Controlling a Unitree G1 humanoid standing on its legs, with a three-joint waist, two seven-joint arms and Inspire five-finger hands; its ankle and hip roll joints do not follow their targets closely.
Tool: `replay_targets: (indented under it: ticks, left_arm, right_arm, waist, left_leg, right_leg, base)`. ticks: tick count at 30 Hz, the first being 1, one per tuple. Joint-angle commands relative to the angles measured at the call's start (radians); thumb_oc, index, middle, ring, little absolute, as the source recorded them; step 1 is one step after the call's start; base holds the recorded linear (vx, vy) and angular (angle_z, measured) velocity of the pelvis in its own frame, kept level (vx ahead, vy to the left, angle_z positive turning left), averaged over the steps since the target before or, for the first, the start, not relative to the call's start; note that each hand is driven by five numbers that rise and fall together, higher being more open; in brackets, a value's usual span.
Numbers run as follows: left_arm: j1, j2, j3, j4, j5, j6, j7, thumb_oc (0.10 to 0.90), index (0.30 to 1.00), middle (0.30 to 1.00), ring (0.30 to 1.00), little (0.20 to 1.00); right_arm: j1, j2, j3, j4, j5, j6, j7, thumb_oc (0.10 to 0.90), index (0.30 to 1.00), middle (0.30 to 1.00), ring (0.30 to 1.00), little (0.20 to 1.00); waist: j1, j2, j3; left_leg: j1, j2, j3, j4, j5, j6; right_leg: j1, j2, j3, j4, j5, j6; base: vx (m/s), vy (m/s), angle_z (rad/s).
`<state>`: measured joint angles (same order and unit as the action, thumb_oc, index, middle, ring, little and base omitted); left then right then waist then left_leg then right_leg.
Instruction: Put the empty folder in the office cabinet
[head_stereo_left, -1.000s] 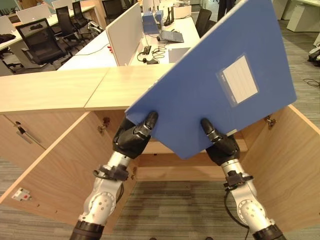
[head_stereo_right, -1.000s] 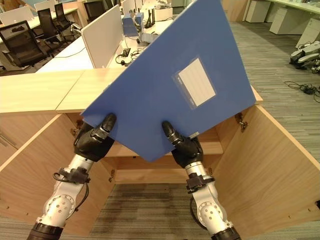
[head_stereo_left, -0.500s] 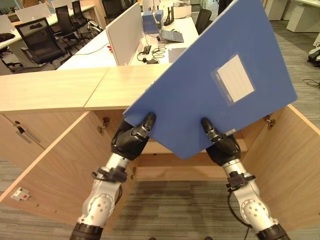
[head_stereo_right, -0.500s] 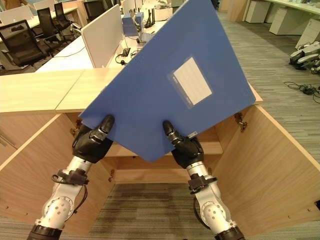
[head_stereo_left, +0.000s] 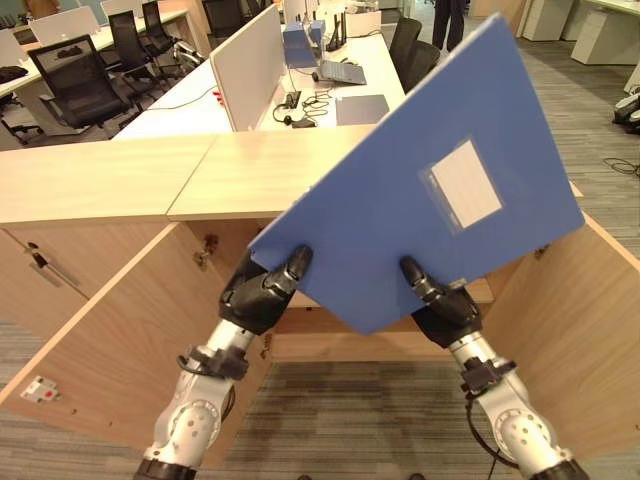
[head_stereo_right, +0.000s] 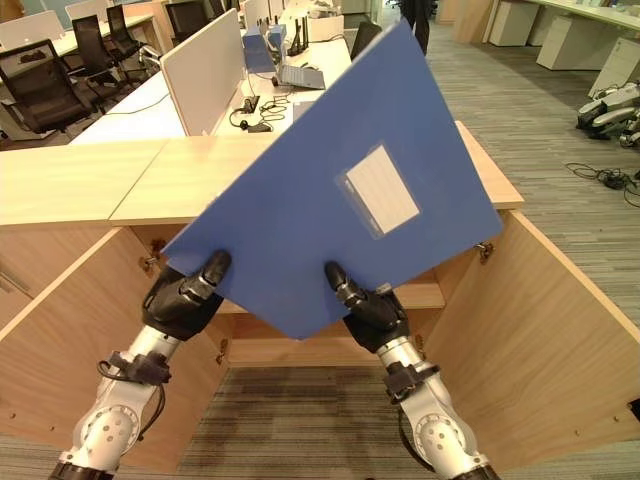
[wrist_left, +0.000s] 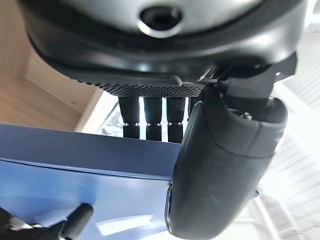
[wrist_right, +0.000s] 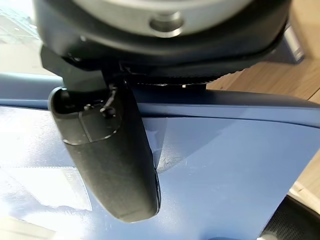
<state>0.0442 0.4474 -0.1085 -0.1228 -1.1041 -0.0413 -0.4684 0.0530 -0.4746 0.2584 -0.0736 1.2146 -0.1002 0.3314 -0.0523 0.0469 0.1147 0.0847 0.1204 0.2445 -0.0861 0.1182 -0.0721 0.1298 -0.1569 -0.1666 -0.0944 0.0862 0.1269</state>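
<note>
Both hands gripped the large flat blue plastic folder by its lower edges: the left hand pinched the near left corner, thumb on the front face and fingers behind, and the right hand pinched the adjacent lower-right edge, past the bottom corner, in the same manner. In the left wrist view the left hand's fingers lay along the back of the sheet with the thumb pressed to its front, and the right wrist view showed the right thumb clamped likewise on the blue face. The folder stood tilted, rising away from the hands up and to the right, its white rectangular label pocket facing the camera. Compared with a second earlier, the folder had sunk and leaned further forward, its top corner lower against the office behind, and both hands had come down a little. Beyond and below the hands stood the open light-wood office cabinet, its doors swung wide to either side and a bare shelf visible just behind the folder's lower edge. The folder remained outside the cabinet, so the carry appeared to be turning into the insertion, with lowering and levelling still needed.
</note>
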Motion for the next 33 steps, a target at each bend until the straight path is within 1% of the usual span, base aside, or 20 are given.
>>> replay_targets:
  ticks: [1,4,6,7,11,14,15,18,20,23,25,27,28,30,31,33]
  left_arm:
    - [-0.091,0.081,-0.053,-0.084,0.148,-0.048,-0.084,0.8,0.9,0.9,0.9,0.9]
    - [-0.077,0.037,-0.03,-0.055,0.207,-0.083,-0.021,0.8,0.9,0.9,0.9,0.9]
    - [-0.06,-0.001,-0.007,-0.029,0.277,-0.118,0.055,0.8,0.9,0.9,0.9,0.9]
    - [-0.056,-0.016,-0.001,-0.01,0.301,-0.124,0.091,0.8,0.9,0.9,0.9,0.9]
    - [-0.028,-0.046,0.028,0.055,0.418,-0.124,0.172,0.8,0.9,0.9,0.9,0.9]
    - [-0.001,-0.057,0.048,0.12,0.489,-0.116,0.201,0.8,0.9,0.9,0.9,0.9]
    - [-0.001,-0.057,0.048,0.12,0.489,-0.116,0.201,0.8,0.9,0.9,0.9,0.9]
    - [0.022,-0.068,0.062,0.212,0.554,-0.111,0.229,0.8,0.9,0.9,0.9,0.9]
    - [0.041,-0.054,0.077,0.307,0.687,-0.121,0.255,0.8,0.9,0.9,0.9,0.9]
    - [0.068,-0.058,0.081,0.424,0.799,-0.115,0.269,0.8,0.9,0.9,0.9,0.9]
    - [0.079,-0.07,0.08,0.492,0.836,-0.107,0.277,0.8,0.9,0.9,0.9,0.9]
    - [0.09,-0.092,0.062,0.603,0.884,-0.093,0.302,0.8,0.9,0.9,0.9,0.9]
    - [0.088,-0.092,0.061,0.605,0.884,-0.094,0.303,0.8,0.9,0.9,0.9,0.9]
    - [0.093,-0.113,0.061,0.694,0.9,-0.082,0.319,0.8,0.9,0.9,0.9,0.9]
    - [0.091,-0.113,0.06,0.696,0.9,-0.084,0.319,0.8,0.9,0.9,0.9,0.9]
    - [0.087,-0.137,0.055,0.838,0.934,-0.071,0.332,0.8,0.9,0.9,0.9,0.9]
  right_arm:
    - [-0.106,-0.02,-0.007,-0.17,-0.1,0.001,0.099,0.4,0.3,0.3,0.3,0.3]
    - [-0.079,-0.009,-0.035,-0.151,-0.112,0.005,0.087,0.4,0.3,0.3,0.3,0.3]
    - [-0.067,0.016,-0.06,-0.14,-0.118,0.001,0.065,0.4,0.3,0.3,0.3,0.3]
    - [-0.062,0.027,-0.068,-0.134,-0.117,0.0,0.061,0.4,0.3,0.3,0.3,0.3]
    - [-0.033,0.051,-0.1,-0.111,-0.135,0.007,0.04,0.4,0.3,0.3,0.3,0.3]
    - [-0.014,0.064,-0.115,-0.093,-0.131,0.022,0.041,0.4,0.3,0.3,0.3,0.3]
    - [-0.014,0.064,-0.115,-0.093,-0.131,0.022,0.041,0.4,0.3,0.3,0.3,0.3]
    - [0.01,0.074,-0.124,-0.084,-0.122,0.03,0.041,0.4,0.3,0.3,0.3,0.3]
    - [0.037,0.087,-0.14,-0.066,-0.114,0.035,0.045,0.4,0.3,0.3,0.3,0.3]
    - [0.081,0.105,-0.166,-0.017,-0.113,0.043,0.037,0.4,0.3,0.3,0.3,0.3]
    - [0.11,0.125,-0.185,0.014,-0.112,0.044,0.025,0.4,0.3,0.3,0.3,0.3]
    - [0.136,0.172,-0.213,0.086,-0.09,0.024,-0.024,0.4,0.3,0.3,0.3,0.3]
    - [0.135,0.172,-0.214,0.087,-0.09,0.024,-0.025,0.4,0.3,0.3,0.3,0.3]
    - [0.15,0.201,-0.234,0.105,-0.057,0.013,-0.04,0.4,0.3,0.3,0.3,0.3]
    - [0.15,0.201,-0.234,0.105,-0.056,0.013,-0.04,0.4,0.3,0.3,0.3,0.3]
    - [0.16,0.217,-0.251,0.122,-0.042,-0.004,-0.054,0.4,0.3,0.3,0.3,0.3]
  waist:
    - [-0.008,-0.043,-0.021]
    - [-0.01,-0.042,-0.02]
    - [-0.01,-0.041,-0.019]
    - [-0.01,-0.04,-0.018]
    - [-0.014,-0.036,-0.017]
    - [-0.018,-0.032,-0.016]
    - [-0.018,-0.032,-0.017]
    - [-0.022,-0.027,-0.016]
    - [-0.024,-0.022,-0.012]
    - [-0.028,-0.018,-0.008]
    - [-0.031,-0.015,-0.006]
    - [-0.039,-0.011,-0.001]
    - [-0.039,-0.01,-0.001]
    - [-0.044,-0.009,0.001]
    - [-0.044,-0.008,0.001]
    - [-0.052,-0.004,0.005]
  left_leg:
    - [0.105,0.049,-0.052,-0.001,-0.111,-0.071]
    - [0.108,0.054,-0.05,-0.001,-0.108,-0.073]
    - [0.109,0.058,-0.049,-0.001,-0.106,-0.075]
    - [0.109,0.061,-0.047,-0.001,-0.105,-0.076]
    - [0.11,0.07,-0.043,-0.001,-0.1,-0.081]
    - [0.112,0.077,-0.04,-0.001,-0.096,-0.087]
    - [0.112,0.077,-0.04,-0.001,-0.096,-0.087]
    - [0.111,0.085,-0.037,-0.001,-0.091,-0.093]
    - [0.106,0.091,-0.038,-0.001,-0.083,-0.099]
    - [0.102,0.1,-0.034,-0.001,-0.075,-0.106]
    - [0.1,0.106,-0.033,-0.001,-0.07,-0.111]
    - [0.095,0.116,-0.031,-0.001,-0.061,-0.118]
    - [0.095,0.117,-0.031,-0.001,-0.061,-0.119]
    - [0.095,0.125,-0.029,-0.001,-0.055,-0.123]
    - [0.096,0.126,-0.029,-0.001,-0.055,-0.124]
    - [0.101,0.139,-0.024,0.002,-0.045,-0.129]
  right_leg:
    - [0.018,-0.041,0.07,0.075,-0.149,0.057]
    - [0.014,-0.036,0.071,0.081,-0.154,0.054]
    - [0.013,-0.032,0.072,0.082,-0.157,0.05]
    - [0.012,-0.03,0.072,0.083,-0.157,0.049]
    - [0.013,-0.023,0.072,0.081,-0.161,0.044]
    - [0.013,-0.017,0.07,0.079,-0.162,0.042]
    - [0.013,-0.017,0.07,0.078,-0.162,0.041]
    - [0.014,-0.011,0.07,0.074,-0.163,0.037]
    - [0.015,-0.005,0.069,0.067,-0.163,0.034]
    - [0.013,0.002,0.066,0.062,-0.163,0.031]
    - [0.013,0.006,0.065,0.062,-0.166,0.03]
    - [0.01,0.016,0.062,0.065,-0.17,0.025]
    - [0.01,0.016,0.062,0.065,-0.17,0.024]
    - [0.01,0.024,0.063,0.065,-0.175,0.02]
    - [0.01,0.024,0.063,0.065,-0.175,0.02]
    - [0.012,0.04,0.067,0.067,-0.185,0.011]
  base:
    - [0.0,-0.041,0.0]
    - [0.0,-0.043,-0.01]
    - [0.0,-0.046,-0.02]
    - [-0.01,-0.04,-0.01]
    - [0.0,-0.038,-0.06]
    - [0.0,-0.033,-0.05]
    - [0.0,0.0,0.0]
    - [0.0,-0.027,-0.01]
    - [-0.01,-0.043,0.0]
    - [-0.01,-0.034,0.0]
    - [-0.01,-0.039,0.0]
    - [-0.02,-0.05,0.02]
    - [-0.02,-0.039,0.04]
    - [0.0,-0.04,0.02]
    - [0.0,-0.046,0.02]
    - [0.01,-0.091,-0.02]
